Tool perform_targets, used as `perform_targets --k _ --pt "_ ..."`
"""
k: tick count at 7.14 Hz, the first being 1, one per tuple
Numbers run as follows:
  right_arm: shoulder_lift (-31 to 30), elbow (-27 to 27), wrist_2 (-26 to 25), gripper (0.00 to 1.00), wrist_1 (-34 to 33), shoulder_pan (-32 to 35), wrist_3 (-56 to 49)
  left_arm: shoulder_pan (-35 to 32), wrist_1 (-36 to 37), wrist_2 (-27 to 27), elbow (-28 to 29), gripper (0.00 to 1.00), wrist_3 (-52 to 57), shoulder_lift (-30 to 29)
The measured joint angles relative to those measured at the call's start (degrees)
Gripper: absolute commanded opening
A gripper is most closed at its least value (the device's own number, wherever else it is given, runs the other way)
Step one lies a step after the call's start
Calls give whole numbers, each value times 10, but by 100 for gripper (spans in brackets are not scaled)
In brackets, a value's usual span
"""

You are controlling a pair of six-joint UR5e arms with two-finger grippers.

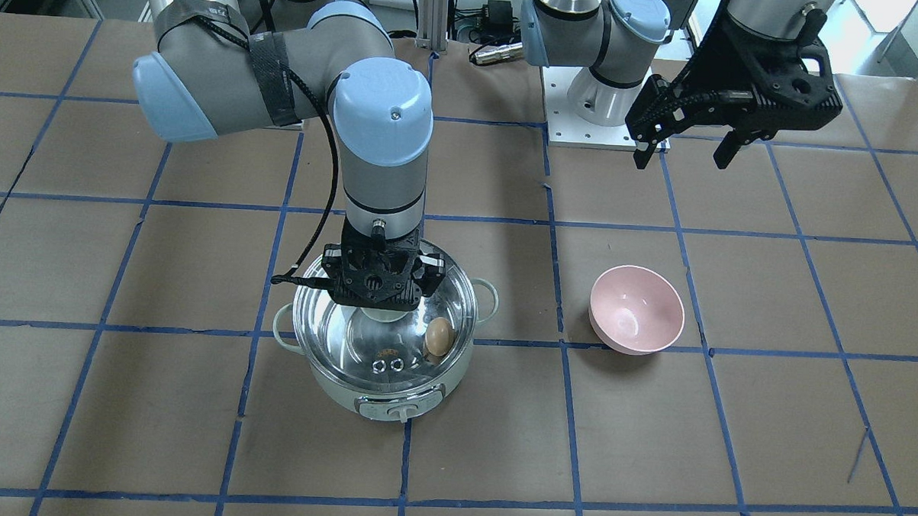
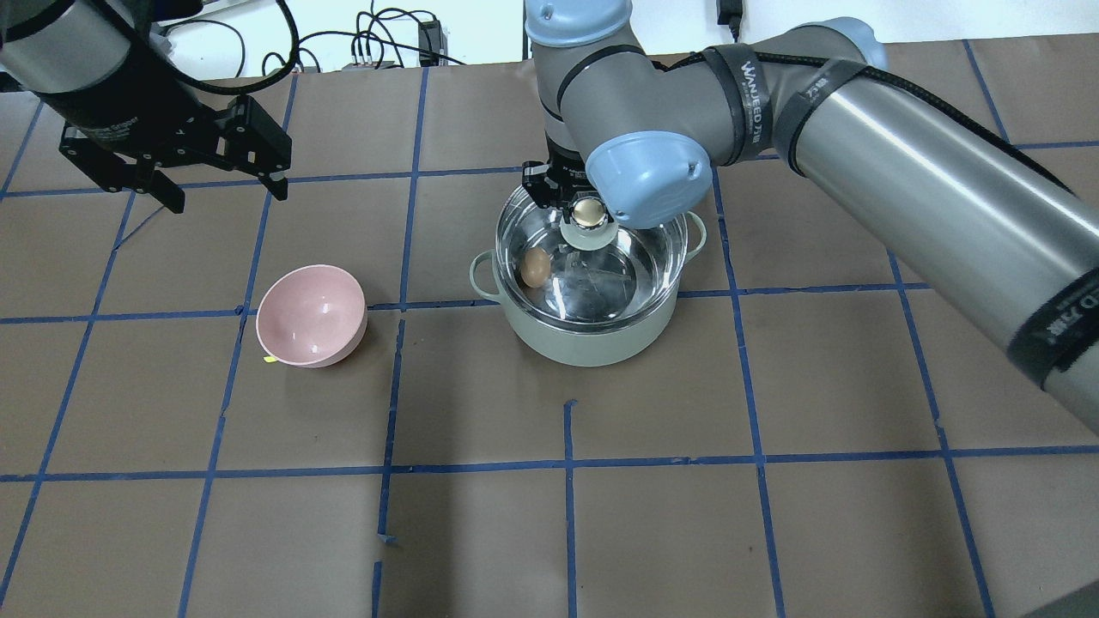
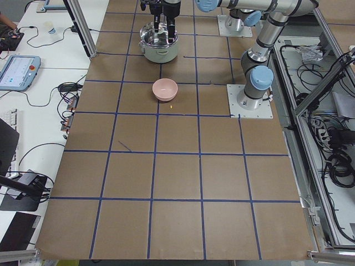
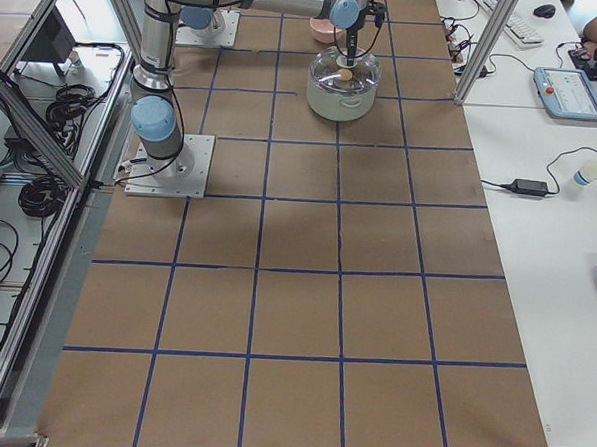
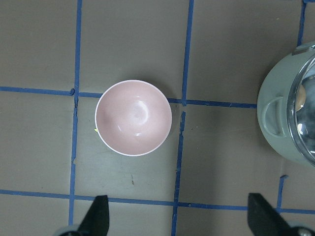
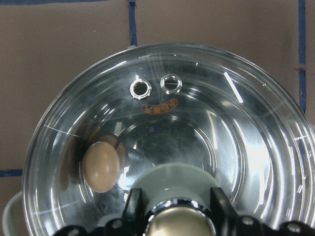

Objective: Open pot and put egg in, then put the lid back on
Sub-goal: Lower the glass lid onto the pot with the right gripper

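The mint-green pot (image 1: 393,397) stands on the table left of centre in the front view. The brown egg (image 1: 439,337) lies inside it against the wall, and also shows in the right wrist view (image 6: 101,166). The clear glass lid (image 1: 379,347) covers the pot, its vent holes (image 6: 139,89) toward the front. My right gripper (image 1: 385,297) points straight down and is shut on the lid's knob (image 6: 172,187). My left gripper (image 1: 684,160) is open and empty, raised high and well away from the pot.
A pink bowl (image 1: 636,310) stands empty on the table beside the pot, below my left gripper; it also shows in the left wrist view (image 5: 134,118). Brown paper with blue tape lines covers the table.
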Motion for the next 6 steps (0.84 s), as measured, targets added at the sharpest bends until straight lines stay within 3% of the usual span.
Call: perform_targets --k 6 --pt "0 13 -1 5 -16 0 0 0 -2 9 2 100 0 0"
